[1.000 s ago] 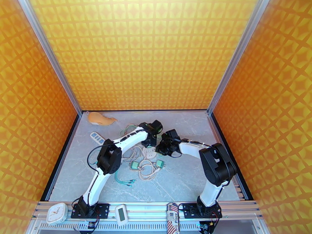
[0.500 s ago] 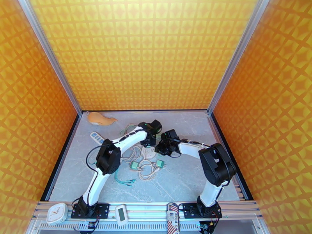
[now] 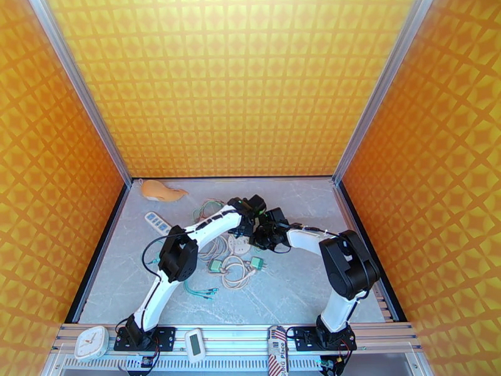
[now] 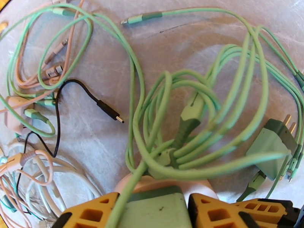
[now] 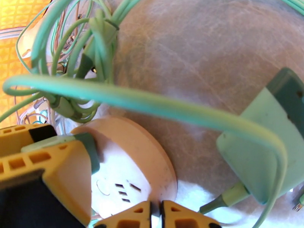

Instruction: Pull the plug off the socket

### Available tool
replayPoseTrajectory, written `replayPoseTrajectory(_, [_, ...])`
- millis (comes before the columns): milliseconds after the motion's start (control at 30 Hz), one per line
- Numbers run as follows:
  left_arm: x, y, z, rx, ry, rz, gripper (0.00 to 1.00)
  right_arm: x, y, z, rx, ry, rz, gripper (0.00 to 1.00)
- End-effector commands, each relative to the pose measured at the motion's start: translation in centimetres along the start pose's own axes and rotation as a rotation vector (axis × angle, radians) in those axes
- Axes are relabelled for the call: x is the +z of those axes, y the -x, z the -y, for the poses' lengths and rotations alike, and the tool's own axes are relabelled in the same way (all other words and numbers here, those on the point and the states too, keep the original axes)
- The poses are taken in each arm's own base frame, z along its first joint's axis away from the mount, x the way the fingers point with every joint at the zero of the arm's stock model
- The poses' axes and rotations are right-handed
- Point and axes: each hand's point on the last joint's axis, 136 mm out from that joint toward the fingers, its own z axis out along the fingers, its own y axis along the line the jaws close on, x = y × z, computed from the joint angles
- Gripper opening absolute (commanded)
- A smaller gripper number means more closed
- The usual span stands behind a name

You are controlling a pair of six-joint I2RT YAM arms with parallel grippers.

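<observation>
The socket (image 5: 129, 168) is a round white disc with a pinkish rim, lying mid-table (image 3: 237, 244). A green plug (image 4: 155, 213) stands on its top face. My left gripper (image 4: 152, 199) is shut on that plug, its yellow fingers (image 5: 57, 168) clamped on both sides. I cannot tell whether the plug is still seated or lifted. My right gripper (image 5: 155, 211) is shut with its tips together, resting at the socket's near rim. In the top view the left gripper (image 3: 243, 228) and right gripper (image 3: 255, 238) meet over the socket.
Loops of green cable (image 4: 197, 111) drape over the plug and socket. A green adapter with prongs (image 4: 271, 145) lies close by, also seen beside the socket (image 5: 262, 141). A black cable end (image 4: 108, 111), a white remote (image 3: 156, 221) and a tan object (image 3: 161, 191) lie to the left.
The left wrist has shifted slightly right, toward the right gripper, still holding the plug. The right arm has stayed almost still.
</observation>
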Motion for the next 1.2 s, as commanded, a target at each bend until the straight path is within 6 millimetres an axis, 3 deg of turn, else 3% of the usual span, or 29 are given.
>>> replayPoseTrajectory(0, [-4.1,1.6,-1.7,-0.092,-0.124,-0.01,0.12,1.6,-6.1,9.5,0.104,-0.34,-0.162,0.13])
replayPoseTrajectory(200, [-3.8,1.9,-2.8,-0.111,-0.135,-0.027,0.11,1.6,-6.1,9.5,0.104,-0.338,-0.162,0.13])
replayPoseTrajectory(700, [-2.7,-1.1,-0.1,0.126,0.092,0.005,0.09,2.0,-6.3,9.3,0.102,-0.34,-0.172,0.13])
replayPoseTrajectory(867, [-3.2,-0.2,-0.8,0.095,0.083,0.027,0.09,2.0,-6.3,9.3,0.106,-0.341,-0.172,0.13])
replayPoseTrajectory(1067, [-3.2,0.8,-1.8,-0.013,-0.05,-0.028,0.08,1.9,-6.3,9.3,0.098,-0.34,-0.169,0.13])
replayPoseTrajectory(1167, [-3.2,1.0,-2.1,-0.001,-0.062,-0.028,0.09,1.6,-5.7,8.4,0.077,-0.305,-0.145,0.16])
